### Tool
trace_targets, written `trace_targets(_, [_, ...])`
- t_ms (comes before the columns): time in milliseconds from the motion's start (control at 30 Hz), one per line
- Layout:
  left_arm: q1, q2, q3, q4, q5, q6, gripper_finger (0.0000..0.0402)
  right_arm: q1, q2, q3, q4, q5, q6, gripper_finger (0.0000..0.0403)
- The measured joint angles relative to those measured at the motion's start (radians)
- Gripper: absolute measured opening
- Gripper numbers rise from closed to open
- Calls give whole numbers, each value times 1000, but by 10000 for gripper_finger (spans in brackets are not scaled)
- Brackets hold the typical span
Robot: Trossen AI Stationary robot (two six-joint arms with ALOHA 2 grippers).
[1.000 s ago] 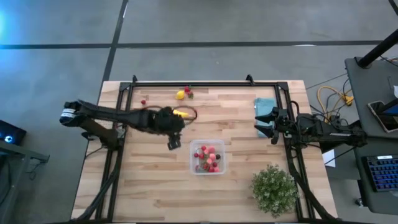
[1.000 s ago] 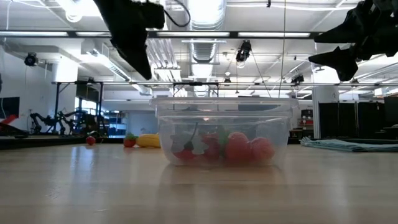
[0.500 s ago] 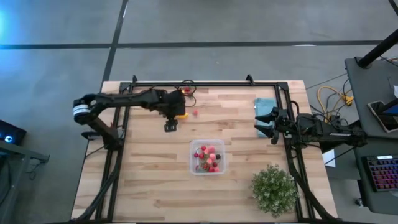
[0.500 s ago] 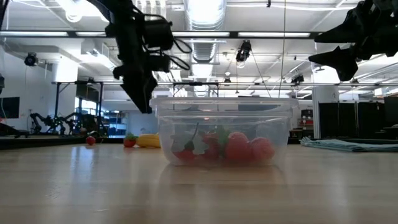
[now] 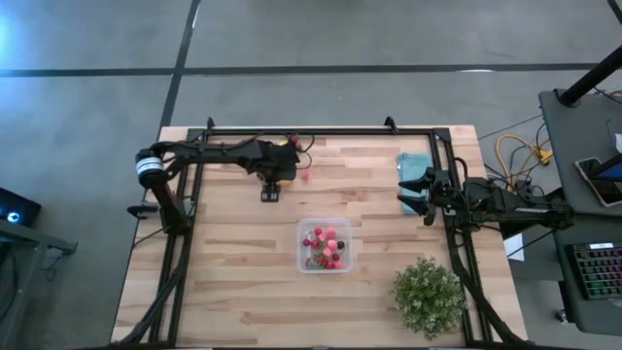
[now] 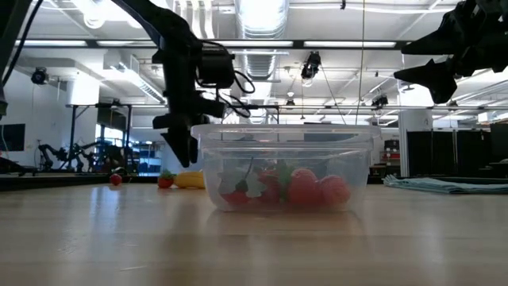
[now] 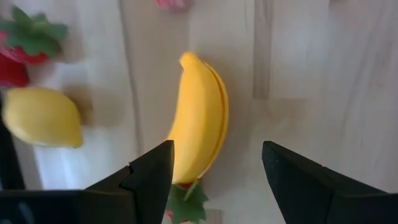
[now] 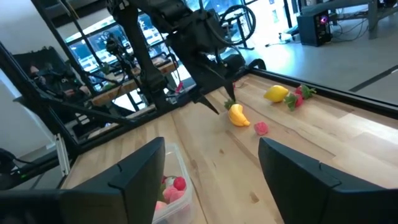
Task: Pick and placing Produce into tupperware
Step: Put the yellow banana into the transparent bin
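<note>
Upper centre of the high view: left gripper (image 5: 271, 191) over the far part of the wooden table (image 5: 233, 282), fingers spread and empty, hiding most of the banana beneath. Only a sliver of yellow and a pink berry (image 5: 304, 177) visible beside the arm there. Lemon and strawberry hidden under the arm in that view.

Left wrist view much clearer: banana (image 7: 200, 118) lying flat on the wood between the two dark fingers (image 7: 149, 180), not touched by either. Lemon (image 7: 41, 117) just beside it, a red strawberry (image 7: 22, 46) with green leaves at the frame's upper left, cut off by the edge. Another leafy piece at the bottom centre, half hidden by the fingers; a pink piece cropped at the top edge.

Centre of the high view: tupperware (image 5: 325, 246), holding red and pink produce and a few dark bits, too small to count. Low view: same tupperware (image 6: 286, 167) in front, contents blurred through the clear wall; banana (image 6: 189, 179) and small red pieces (image 6: 116, 179) low at left behind it.

Right gripper (image 5: 416, 192) at the table's right edge over a teal cloth (image 5: 416, 167), fingers apart, holding nothing. Potted plant (image 5: 429, 297) at lower right. Right wrist view: banana (image 8: 237, 115), lemon (image 8: 277, 93) and a pink piece (image 8: 261, 128) far off, tupperware (image 8: 171, 186) cut off by the near finger.
</note>
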Motion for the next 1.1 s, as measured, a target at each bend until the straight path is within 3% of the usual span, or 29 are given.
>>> trace_targets(567, [112,80,14,27,88,79,228,0,0,0,0,0,0,250])
trace_targets(1100, [116,143,18,34,101,99,228,0,0,0,0,0,0,248])
